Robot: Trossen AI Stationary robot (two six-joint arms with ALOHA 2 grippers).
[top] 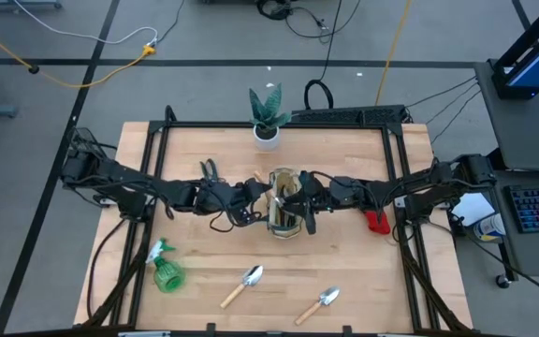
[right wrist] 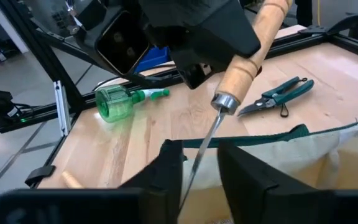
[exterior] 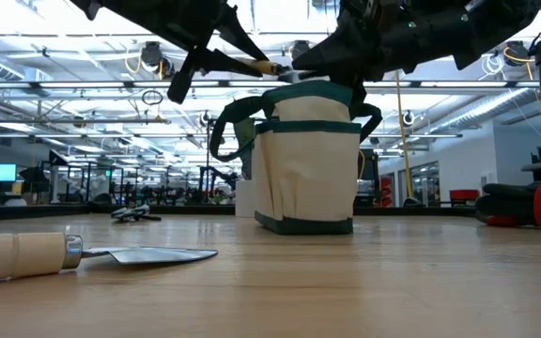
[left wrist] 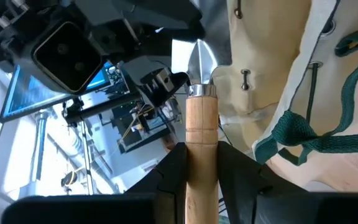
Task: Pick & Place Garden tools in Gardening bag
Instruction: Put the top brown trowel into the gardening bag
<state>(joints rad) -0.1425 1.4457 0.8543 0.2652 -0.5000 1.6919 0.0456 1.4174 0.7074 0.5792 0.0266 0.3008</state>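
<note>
Both arms met over the gardening bag [top: 285, 214], passing a wooden-handled tool [left wrist: 201, 134] above its mouth.

The tabletop [top: 344, 271] carried the gardening bag upright near its middle, opening upward. The left end effector [left wrist: 202, 163] hung just beside the bag's rim, fingers pinching the tool's pale handle, metal tip toward the bag. The right end effector [right wrist: 199, 163] hovered on the bag's other side, its fingers [right wrist: 166, 163] either side of the tool's thin metal blade; whether they touched it, cannot tell. The green spray bottle [top: 165, 270] lay well apart from the bag, on the left arm's side. Two trowels [top: 243, 285] [top: 318, 304] lay on the near side of the bag. The pruners [right wrist: 277, 96] lay on the left arm's side, and a red item [top: 376, 223] on the right arm's. A potted plant [top: 268, 114] stood beyond the bag.
</note>
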